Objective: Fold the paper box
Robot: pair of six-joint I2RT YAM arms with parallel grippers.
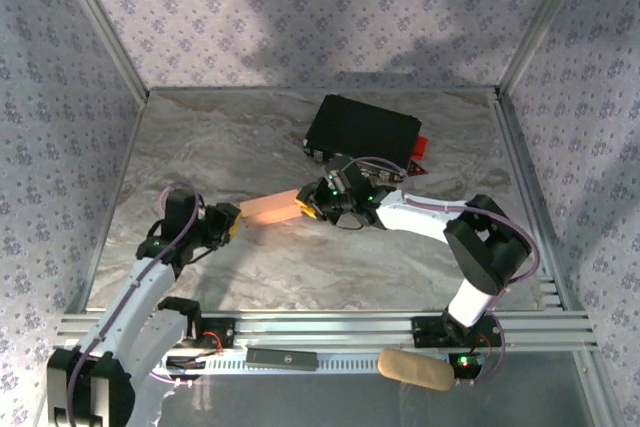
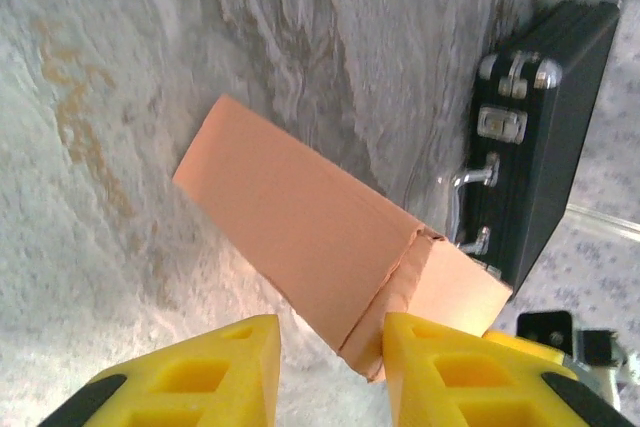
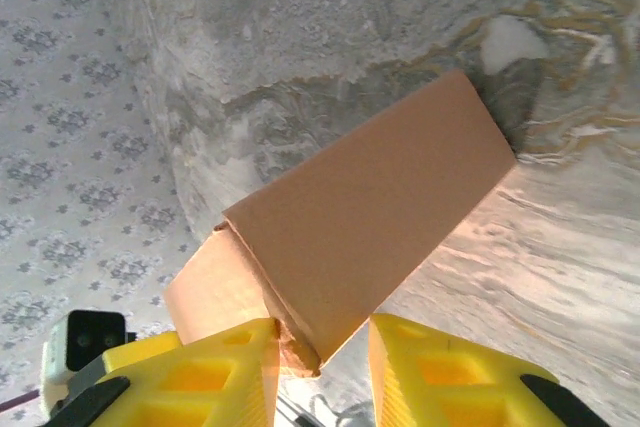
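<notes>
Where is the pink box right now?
From the top camera, the paper box lies mid-table between the left claw and right claw, nearer than the black case.

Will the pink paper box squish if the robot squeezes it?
Probably. The paper box looks like thin card, with a seam gaping at one end, so a squeeze would likely dent it. It looks hollow, so it is probably light. Its sides are flat, so pushed it should slide, not roll.
</notes>
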